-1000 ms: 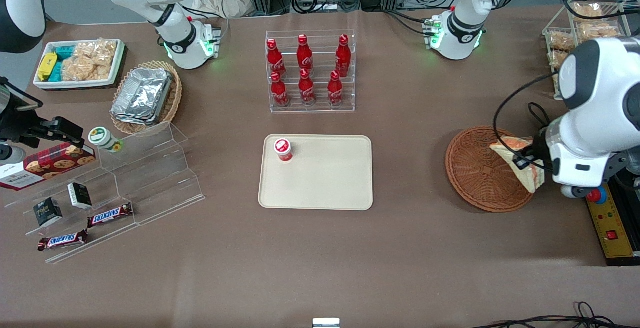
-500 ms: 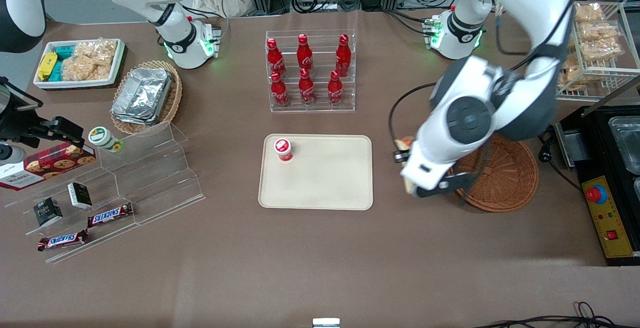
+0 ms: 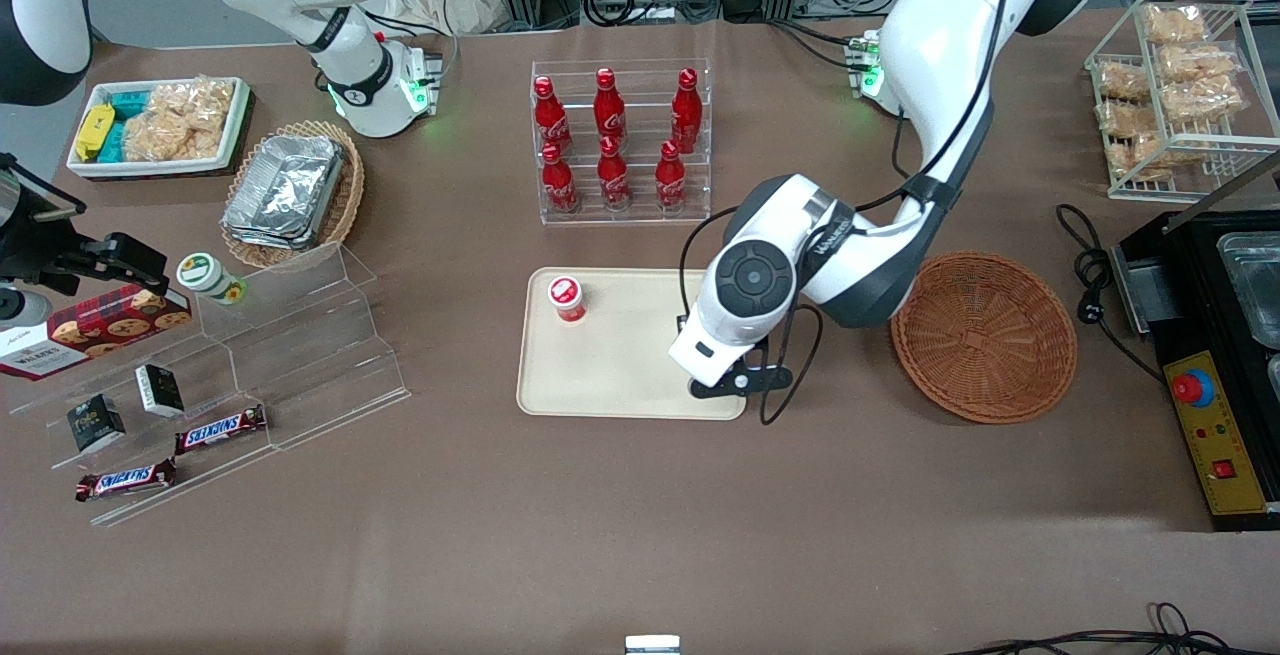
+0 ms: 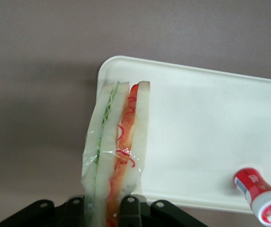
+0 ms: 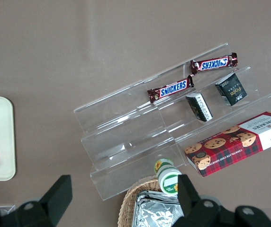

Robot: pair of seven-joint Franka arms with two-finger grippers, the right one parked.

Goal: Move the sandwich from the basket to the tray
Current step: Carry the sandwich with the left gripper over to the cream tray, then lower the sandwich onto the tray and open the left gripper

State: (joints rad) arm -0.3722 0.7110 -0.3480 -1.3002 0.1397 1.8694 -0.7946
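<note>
A plastic-wrapped sandwich (image 4: 115,156), three pale bread slabs with green shreds in one gap and red filling in the other, hangs clamped in the gripper (image 4: 108,208) above the tray (image 3: 620,375) edge nearest the basket (image 3: 985,335). The left arm reaches down from one o'clock, wrist bent over the tray's four o'clock corner. In the wrist view, the wedge's long axis points away from the fingers (image 4: 130,208), toward the tray corner. A red bottle (image 3: 567,298) stands at the tray's ten o'clock.
</note>
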